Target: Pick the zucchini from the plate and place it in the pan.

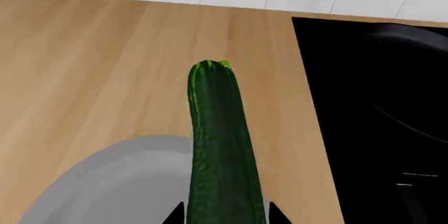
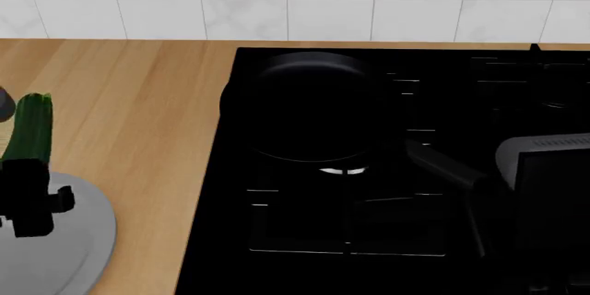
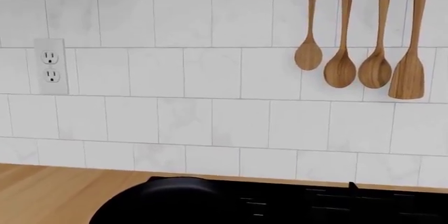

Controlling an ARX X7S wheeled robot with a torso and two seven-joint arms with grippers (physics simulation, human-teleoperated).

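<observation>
My left gripper (image 1: 224,216) is shut on the dark green zucchini (image 1: 217,140), with a black fingertip (image 1: 175,216) on each side of it. The zucchini is held lengthwise, its lighter stem end pointing away, above the far edge of the light grey plate (image 1: 112,182). In the head view the zucchini (image 2: 30,129) stands up from the left gripper (image 2: 26,195) over the plate (image 2: 79,240) at the far left. The round black pan (image 2: 309,108) sits on the stove, with its handle (image 2: 443,165) pointing front-right. The pan also shows in the left wrist view (image 1: 406,72) and the right wrist view (image 3: 168,200).
The black stove top (image 2: 387,226) with grates fills the middle and right, and wooden counter (image 2: 138,101) lies between it and the plate. My right arm (image 2: 544,191) is above the stove's right side, its fingers not distinguishable. Wooden spoons (image 3: 360,35) and an outlet (image 3: 50,66) hang on the tiled wall.
</observation>
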